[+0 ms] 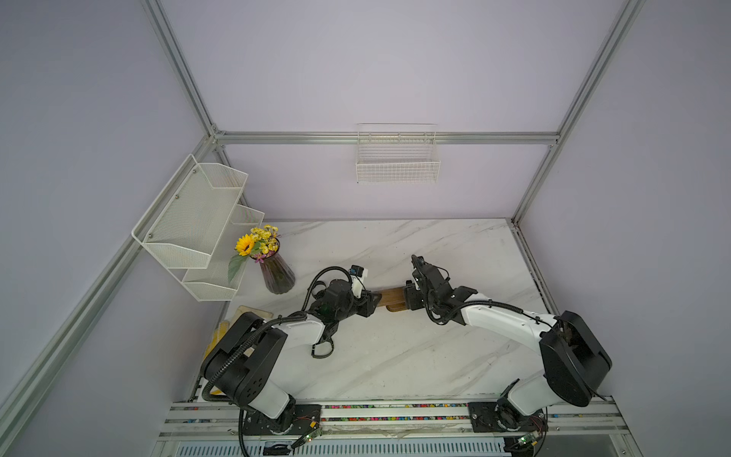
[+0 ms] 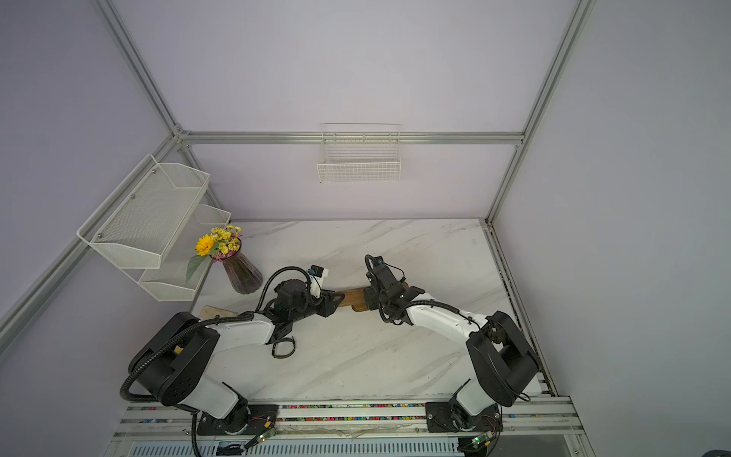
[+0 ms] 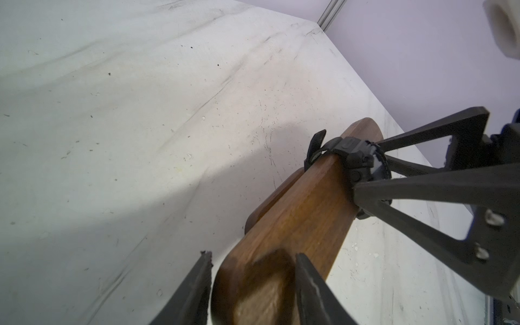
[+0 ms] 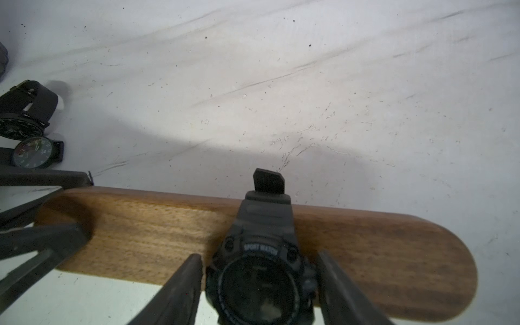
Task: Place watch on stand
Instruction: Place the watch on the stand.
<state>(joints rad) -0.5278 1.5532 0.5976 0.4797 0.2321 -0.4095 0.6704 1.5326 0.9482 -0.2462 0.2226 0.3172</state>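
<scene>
The stand (image 4: 140,230) is a brown wooden bar with rounded ends on a smaller base, lying mid-table between both arms in both top views (image 1: 391,296) (image 2: 354,296). A black sport watch (image 4: 259,275) sits on the bar with its strap looped round it, also seen in the left wrist view (image 3: 357,157). My right gripper (image 4: 259,254) is open, with its jaws on either side of the watch face and a thin gap on each side. My left gripper (image 3: 253,254) is half open at the stand's (image 3: 304,213) other end, one finger on each side of the bar.
Two more dark watches (image 4: 22,126) (image 4: 33,156) lie on the marble table beyond the stand's left end. A purple vase of yellow flowers (image 1: 277,273) stands at the back left under a white mesh shelf (image 1: 197,221). A wire basket (image 1: 397,162) hangs on the back wall.
</scene>
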